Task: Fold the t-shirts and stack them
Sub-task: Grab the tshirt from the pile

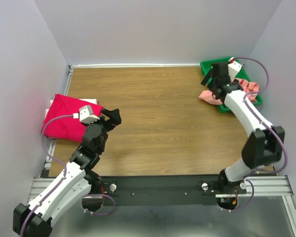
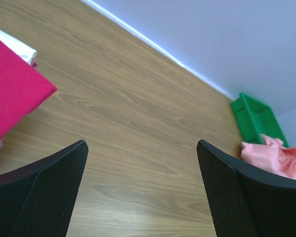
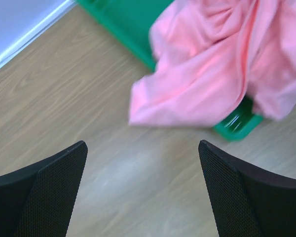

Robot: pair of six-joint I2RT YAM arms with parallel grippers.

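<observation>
The magenta-red t-shirt (image 1: 64,121) lies folded at the table's left edge; its corner shows in the left wrist view (image 2: 10,94). The salmon pink t-shirt (image 1: 209,96) is crumpled, spilling out of the green tray (image 1: 214,64) onto the table at the back right. In the right wrist view it (image 3: 212,64) drapes over the tray's rim (image 3: 123,19). My left gripper (image 1: 114,117) is open and empty, just right of the magenta shirt (image 2: 142,144). My right gripper (image 1: 210,81) is open and empty over bare wood, just short of the salmon shirt's hanging edge (image 3: 142,144).
A white cloth (image 2: 19,47) lies under the magenta shirt's far corner. Grey walls close in the table on three sides. The green tray (image 2: 254,118) and salmon shirt (image 2: 274,158) also show far off in the left wrist view. Bare wood lies between the arms.
</observation>
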